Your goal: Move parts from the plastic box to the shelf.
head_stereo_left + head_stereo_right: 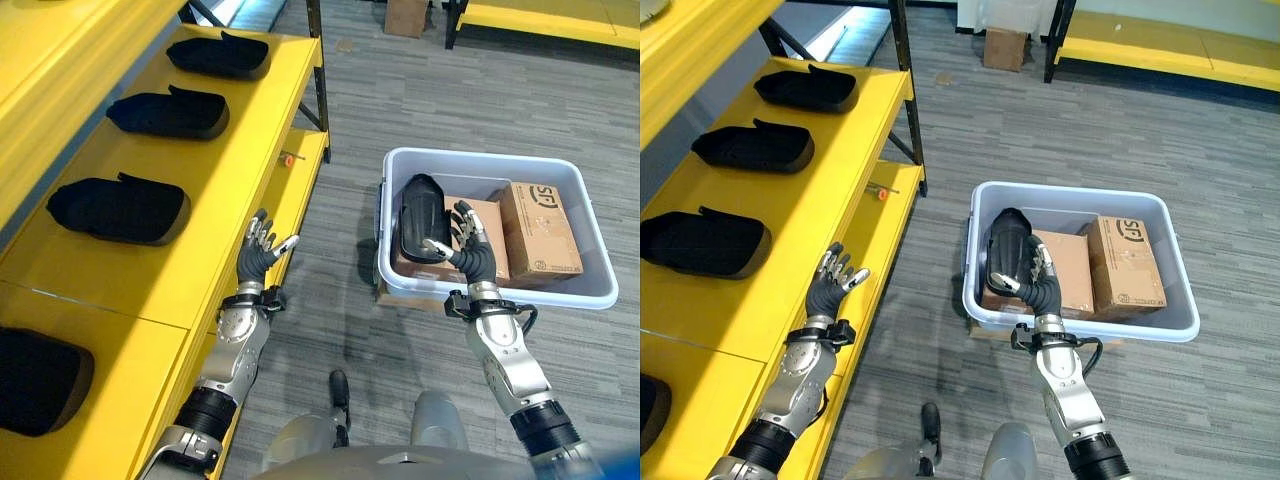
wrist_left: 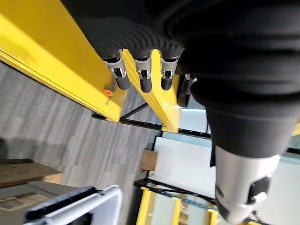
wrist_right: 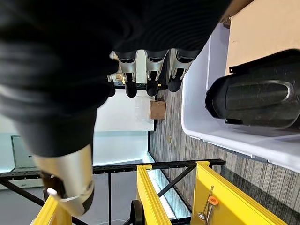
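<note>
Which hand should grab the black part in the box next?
Right. The right hand hovers open at the black part in the plastic box, while the left hand is open over the yellow shelf.

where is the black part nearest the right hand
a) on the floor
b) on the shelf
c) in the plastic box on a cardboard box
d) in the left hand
c: the black part lies in the plastic box on a cardboard box, by the open right hand.
</note>
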Available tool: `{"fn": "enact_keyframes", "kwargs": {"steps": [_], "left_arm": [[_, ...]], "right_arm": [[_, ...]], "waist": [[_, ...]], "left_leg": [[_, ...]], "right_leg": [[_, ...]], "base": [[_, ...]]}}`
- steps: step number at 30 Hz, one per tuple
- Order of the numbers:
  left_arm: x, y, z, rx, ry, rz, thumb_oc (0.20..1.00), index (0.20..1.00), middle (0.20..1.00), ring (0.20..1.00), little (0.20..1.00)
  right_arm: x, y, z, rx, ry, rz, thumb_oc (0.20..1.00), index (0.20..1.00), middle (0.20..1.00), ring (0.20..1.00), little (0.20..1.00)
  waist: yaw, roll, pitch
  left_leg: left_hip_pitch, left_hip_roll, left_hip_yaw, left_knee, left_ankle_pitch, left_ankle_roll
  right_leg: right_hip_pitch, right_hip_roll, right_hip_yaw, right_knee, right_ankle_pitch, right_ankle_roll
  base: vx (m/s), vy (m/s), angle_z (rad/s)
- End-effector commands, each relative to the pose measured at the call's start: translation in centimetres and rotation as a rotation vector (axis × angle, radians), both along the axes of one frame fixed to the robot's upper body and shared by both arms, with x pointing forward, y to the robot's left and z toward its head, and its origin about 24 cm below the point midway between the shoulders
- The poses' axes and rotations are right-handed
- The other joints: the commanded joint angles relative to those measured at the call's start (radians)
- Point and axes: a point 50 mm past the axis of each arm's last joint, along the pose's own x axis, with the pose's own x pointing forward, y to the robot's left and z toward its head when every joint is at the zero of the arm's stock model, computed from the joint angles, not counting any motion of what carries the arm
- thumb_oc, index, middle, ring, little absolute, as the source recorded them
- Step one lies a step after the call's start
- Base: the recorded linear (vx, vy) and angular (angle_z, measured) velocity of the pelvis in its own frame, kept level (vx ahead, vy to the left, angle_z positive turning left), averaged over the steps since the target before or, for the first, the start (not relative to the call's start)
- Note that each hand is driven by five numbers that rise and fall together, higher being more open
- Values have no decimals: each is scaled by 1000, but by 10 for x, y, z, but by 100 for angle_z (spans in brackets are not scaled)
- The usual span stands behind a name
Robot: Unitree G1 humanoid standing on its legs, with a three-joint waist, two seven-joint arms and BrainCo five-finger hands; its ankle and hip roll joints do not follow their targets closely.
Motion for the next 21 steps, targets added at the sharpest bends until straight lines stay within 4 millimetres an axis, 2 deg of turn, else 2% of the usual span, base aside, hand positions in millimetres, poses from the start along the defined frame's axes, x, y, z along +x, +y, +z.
{"fn": "enact_keyframes", "kwargs": {"steps": [1,2,3,7,10,16,18,19,21], "left_arm": [[5,8,29,23,-144,31,1000,1000,1000,1000,1000],[4,11,27,19,-137,46,1000,1000,1000,1000,1000],[3,12,26,20,-133,53,1000,1000,1000,1000,1000],[1,9,22,17,-119,47,1000,1000,1000,1000,1000],[-1,7,20,3,-116,42,1000,1000,1000,1000,1000],[0,3,19,-26,-112,24,1000,1000,1000,1000,1000],[1,1,18,-34,-111,18,1000,1000,1000,1000,1000],[1,0,18,-38,-115,15,1000,1000,1000,1000,1000],[1,-1,20,-48,-120,8,1000,1000,1000,1000,1000]], "right_arm": [[10,4,27,-8,-131,20,1000,1000,1000,1000,1000],[11,5,28,-17,-134,21,1000,1000,1000,1000,1000],[11,6,29,-25,-139,24,1000,1000,1000,1000,1000],[9,3,29,-38,-138,23,1000,1000,1000,1000,1000],[9,-3,32,-58,-152,14,1000,1000,1000,1000,1000],[9,-10,34,-62,-160,-4,1000,1000,1000,1000,1000],[8,-12,35,-64,-167,-10,1000,1000,1000,1000,1000],[9,-13,36,-66,-176,-15,1000,1000,1000,1000,1000],[9,-15,40,-74,-194,-18,1000,1000,1000,1000,1000]], "waist": [[-24,-15,-1],[-25,-26,1],[-26,-33,0],[-20,-54,-22],[-27,-48,-53],[-46,-42,-58],[-50,-44,-51],[-49,-47,-42],[-39,-56,-19]], "left_leg": [[-20,83,-16,45,-40,-118],[-3,94,-4,38,-46,-133],[7,97,0,36,-49,-139],[20,95,8,35,-65,-155],[27,129,9,43,-69,-178],[24,202,17,89,-73,-227],[-4,220,12,160,-73,-244],[-36,231,0,239,-58,-256],[-105,222,-58,380,-27,-267]], "right_leg": [[101,49,-78,-397,203,-16],[111,33,-104,-490,247,9],[112,29,-95,-516,270,20],[178,41,-86,-604,275,25],[204,70,-99,-622,247,11],[221,121,-89,-618,186,-21],[234,138,-84,-621,168,-38],[243,147,-81,-622,159,-50],[253,155,-78,-617,149,-69]], "base": [[196,-109,-40],[185,-140,-31],[174,-140,-24],[124,-93,4],[151,-157,-5],[96,-167,-8],[59,-179,-5],[28,-182,1],[3,-131,13]]}}
